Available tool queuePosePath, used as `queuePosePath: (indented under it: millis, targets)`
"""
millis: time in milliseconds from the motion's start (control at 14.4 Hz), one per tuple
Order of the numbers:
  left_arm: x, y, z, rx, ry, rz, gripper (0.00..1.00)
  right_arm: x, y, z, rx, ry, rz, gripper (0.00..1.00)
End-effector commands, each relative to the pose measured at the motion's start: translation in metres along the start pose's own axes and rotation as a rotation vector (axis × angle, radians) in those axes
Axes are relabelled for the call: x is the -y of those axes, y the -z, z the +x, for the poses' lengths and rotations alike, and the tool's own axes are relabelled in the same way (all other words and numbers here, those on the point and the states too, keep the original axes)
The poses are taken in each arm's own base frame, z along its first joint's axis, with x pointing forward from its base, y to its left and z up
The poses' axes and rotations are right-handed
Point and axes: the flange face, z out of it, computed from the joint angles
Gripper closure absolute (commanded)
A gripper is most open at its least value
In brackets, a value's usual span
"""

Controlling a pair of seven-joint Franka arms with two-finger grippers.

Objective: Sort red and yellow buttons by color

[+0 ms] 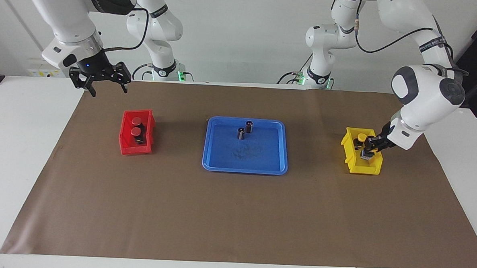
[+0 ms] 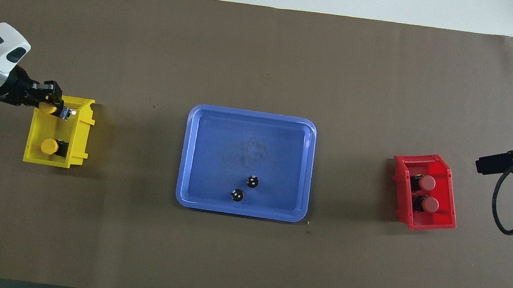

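The right gripper [image 1: 104, 84] hangs high with jaws spread wide and empty, raised above the brown mat near the red bin [image 1: 136, 145], where two red buttons [image 1: 135, 127] sit. The left gripper [image 1: 369, 151] points almost straight down above the yellow bin [image 1: 352, 165], clamped on a yellow button [image 2: 50, 108] beside the second yellow button [image 2: 49, 146].
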Motion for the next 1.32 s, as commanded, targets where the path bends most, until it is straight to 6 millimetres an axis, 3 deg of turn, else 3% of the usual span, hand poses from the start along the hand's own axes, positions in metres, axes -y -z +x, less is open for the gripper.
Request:
queuePosePath:
  millis: [0, 69, 139, 278, 347, 1042, 1250]
  targets:
    - [0.004, -0.012, -0.011, -0.032, 0.016, -0.017, 0.98, -0.002, 0.01, 0.005, 0.025, -0.014, -0.007, 0.0]
    - [0.006, -0.014, -0.01, -0.04, 0.019, -0.016, 0.98, -0.002, 0.019, 0.005, 0.026, -0.013, -0.017, 0.0]
    - [0.016, -0.017, -0.008, -0.041, 0.037, -0.017, 0.98, -0.004, 0.02, 0.01, 0.034, -0.008, -0.042, 0.0]
    - [0.018, -0.02, -0.008, -0.051, 0.042, -0.017, 0.98, 0.004, 0.014, 0.02, 0.048, -0.016, -0.054, 0.0]
    - [0.019, -0.024, -0.009, -0.048, 0.049, -0.016, 0.98, -0.007, 0.014, 0.017, 0.045, -0.076, -0.037, 0.0]
    - [0.012, -0.052, -0.02, -0.048, 0.073, -0.013, 0.97, 0.004, 0.02, 0.016, 0.031, -0.096, -0.024, 0.0]
    - [0.012, -0.051, -0.019, -0.048, 0.071, -0.013, 0.48, 0.006, 0.02, 0.016, 0.031, -0.095, -0.024, 0.0]
